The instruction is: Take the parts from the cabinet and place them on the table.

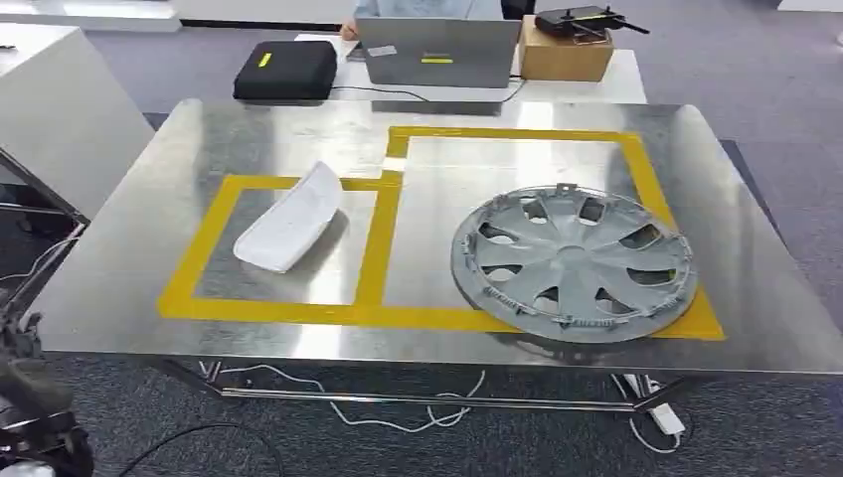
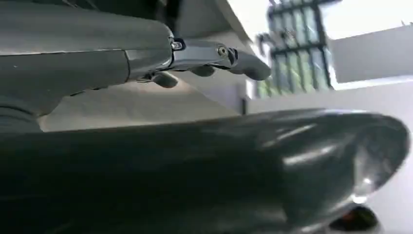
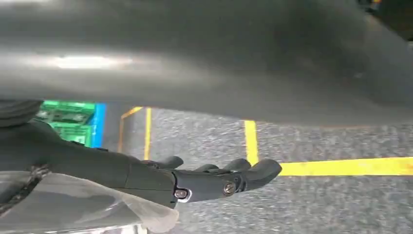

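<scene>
Wheel cover [image 1: 574,260] at the table's [image 1: 149,258] right front edge: light, stiff, grip its rim; white part [image 1: 290,219] likewise; left hand [image 2: 214,61] and right hand [image 3: 214,178] empty, fingers apart

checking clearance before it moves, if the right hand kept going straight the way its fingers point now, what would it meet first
Probably nothing close: in the right wrist view the right hand holds nothing, and past its fingertips lies only grey carpet crossed by yellow floor tape. Depth is unclear.

One steel worktop [image 1: 129,258] carries two car parts: one white curved panel [image 1: 290,219] and one grey wheel cover [image 1: 572,261]. Behind it sit one black case [image 1: 285,70], one laptop [image 1: 437,52] and one cardboard box [image 1: 564,55].
</scene>
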Robot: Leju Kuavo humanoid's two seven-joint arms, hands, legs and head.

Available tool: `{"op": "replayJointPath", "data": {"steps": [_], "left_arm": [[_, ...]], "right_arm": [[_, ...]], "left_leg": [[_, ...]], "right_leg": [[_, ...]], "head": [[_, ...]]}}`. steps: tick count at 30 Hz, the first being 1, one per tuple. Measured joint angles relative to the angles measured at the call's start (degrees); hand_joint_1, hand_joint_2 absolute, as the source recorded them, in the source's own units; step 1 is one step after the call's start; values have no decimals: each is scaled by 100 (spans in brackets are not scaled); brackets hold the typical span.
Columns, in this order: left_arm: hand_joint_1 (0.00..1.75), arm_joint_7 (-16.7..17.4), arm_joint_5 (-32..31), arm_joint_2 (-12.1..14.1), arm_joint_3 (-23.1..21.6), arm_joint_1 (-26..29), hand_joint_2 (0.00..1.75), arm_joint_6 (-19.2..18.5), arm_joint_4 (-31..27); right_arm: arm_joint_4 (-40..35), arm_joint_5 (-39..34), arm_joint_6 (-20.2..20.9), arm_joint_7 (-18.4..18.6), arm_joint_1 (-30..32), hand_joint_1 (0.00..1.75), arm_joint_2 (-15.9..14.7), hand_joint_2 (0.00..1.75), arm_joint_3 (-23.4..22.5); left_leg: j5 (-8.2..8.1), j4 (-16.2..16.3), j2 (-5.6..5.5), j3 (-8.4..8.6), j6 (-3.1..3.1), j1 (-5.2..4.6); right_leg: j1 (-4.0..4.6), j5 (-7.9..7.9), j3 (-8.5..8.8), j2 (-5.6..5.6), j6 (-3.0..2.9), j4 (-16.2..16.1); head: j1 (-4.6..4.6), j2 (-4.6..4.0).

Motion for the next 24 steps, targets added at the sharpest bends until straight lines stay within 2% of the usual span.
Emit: {"op": "replayJointPath", "data": {"steps": [1, 2, 3, 4, 5, 7, 8, 9, 10, 11, 12, 13, 14, 15, 17, 18, 19, 20, 21, 22, 23, 24], "left_arm": [[0, 35, -74, -103, 397, -107, 0, -13, 278], [0, 55, -162, -170, 741, -212, 0, -35, 556], [0, 52, -254, -216, 1132, -317, 0, -70, 932], [0, 46, -308, -236, 1455, -390, 0, -101, 1220], [0, 28, -338, -257, 1767, -451, 0, -129, 1486], [0, 13, -375, -310, 2150, -552, 0, -157, 1821], [0, 17, -391, -336, 2261, -591, 0, -164, 1934], [0, 200, -376, -375, 2443, -645, 0, -164, 2081], [0, 361, -347, -395, 2567, -700, 0, -159, 2185], [0, 518, -332, -404, 2758, -782, 0, -123, 2393], [0, 527, -390, -402, 2939, -859, 0, -36, 2618], [0, 467, -503, -375, 3131, -935, 0, 110, 2887], [0, 400, -642, -314, 3320, -1012, 0, 311, 3236], [0, 328, -776, -255, 3468, -1092, 0, 517, 3561], [0, 295, -1028, -135, 3717, -1169, 0, 965, 4195], [0, 295, -1164, -103, 3827, -1208, 0, 1218, 4533], [0, 301, -1297, -72, 3910, -1273, 0, 1424, 4843], [0, 310, -1399, -30, 3948, -1327, 0, 1553, 5060], [0, 350, -1543, 7, 3987, -1359, 0, 1734, 5333], [0, 389, -1677, 25, 4007, -1372, 0, 1856, 5543], [0, 464, -1814, 42, 4018, -1387, 0, 1952, 5720], [0, 570, -1986, 57, 4020, -1401, 0, 2039, 5921]], "right_arm": [[0, 18, -11, 0, 14, 0, 6, 0, -20], [0, 35, -20, 0, 18, 0, 9, 0, -33], [0, 57, -26, 9, 18, 0, 11, 0, -44], [0, 68, -35, 7, 7, 0, 11, 0, -52], [0, 74, -44, 7, -1, 0, 11, 0, -70], [-2, 74, -44, 7, 8, 0, 11, 0, -83], [0, 76, -44, 7, 11, 0, 11, 0, -87], [0, 89, -44, 7, 10, 0, 11, 0, -94], [0, 101, -46, 7, 8, 0, 11, 0, -98], [0, 118, -52, 7, -2, 0, 11, 0, -105], [0, 131, -59, 7, -15, 0, 13, 0, -109], [0, 138, -74, 7, -30, 0, 31, 0, -118], [2, 144, -81, 7, -33, 0, 59, 0, -122], [4, 146, -85, 7, -39, 0, 59, 0, -125], [4, 144, -85, 7, -47, 0, 59, 0, -131], [4, 140, -85, 7, -41, 0, 59, 0, -137], [2, 133, -87, -13, -46, 0, 59, 0, -161], [4, 133, -90, -9, -46, 0, 59, 0, -184], [4, 129, -87, -9, -49, 0, 61, 0, -212], [4, 127, -90, -9, -52, 0, 72, 0, -230], [4, 125, -90, -9, -49, 0, 76, 0, -238], [4, 120, -94, -9, -45, 0, 76, 0, -261]], "left_leg": [[27, -24, -2, 8, -39, 13], [51, -29, -5, 12, -74, 23], [41, -21, -8, -10, -111, 41], [-129, 71, -5, -44, -125, 47], [-426, 362, -8, -140, -130, 46], [-990, 1273, -9, -417, -128, 32], [-1122, 1572, -9, -490, -120, 30], [-1132, 1668, -9, -434, -93, 26], [-1035, 1506, -9, -290, -64, 18], [-845, 1098, -9, -20, -18, 5], [-653, 600, -15, 294, 40, -22], [-530, 92, -44, 617, 127, -56], [-595, -137, -48, 704, 176, -65], [-561, -134, -49, 671, 142, -81], [-513, -125, -52, 645, 180, -122], [-428, -185, -49, 624, 215, -103], [-353, -215, -13, 591, 242, -70], [-308, -216, -21, 507, 279, -68], [-258, -211, -20, 438, 326, -70], [-198, -206, -12, 358, 326, -80], [-135, -201, 1, 275, 326, -88], [-75, -195, 7, 191, 320, -92]], "right_leg": [[14, 5, -52, 0, -30, 27], [19, 24, -18, -1, -66, 35], [1, 75, -83, -11, -145, 22], [4, 108, -62, -26, -198, 21], [15, 137, -103, -19, -244, 22], [61, 191, -185, -27, -284, 30], [82, 213, -220, -39, -293, 34], [112, 250, -268, -53, -302, 35], [126, 274, -296, -58, -302, 35], [142, 304, -326, -59, -302, 34], [160, 335, -351, -53, -295, 33], [153, 364, -359, -48, -290, 33], [202, 382, -388, -36, -261, 53], [174, 420, -413, -45, -215, 52], [133, 485, -417, -45, -146, 27], [152, 529, -436, -41, -93, 16], [129, 380, -462, -36, -75, 77], [125, 102, -581, -46, -39, 249], [112, -246, -683, -44, -20, 625], [103, -567, -814, -45, 9, 1119], [103, -743, -909, -45, 28, 1514], [104, -747, -915, -46, 43, 1727]], "head": [[7, 0], [9, 0], [5, 0], [-2, 0], [-30, 0], [-55, 0], [-52, 0], [-52, 0], [-52, 0], [-50, 0], [-57, 0], [-48, 0], [-54, 0], [-48, 0], [-59, 0], [-57, 0], [-49, 0], [-39, 0], [-22, 0], [-28, 0], [-28, 0], [-24, 0]]}}
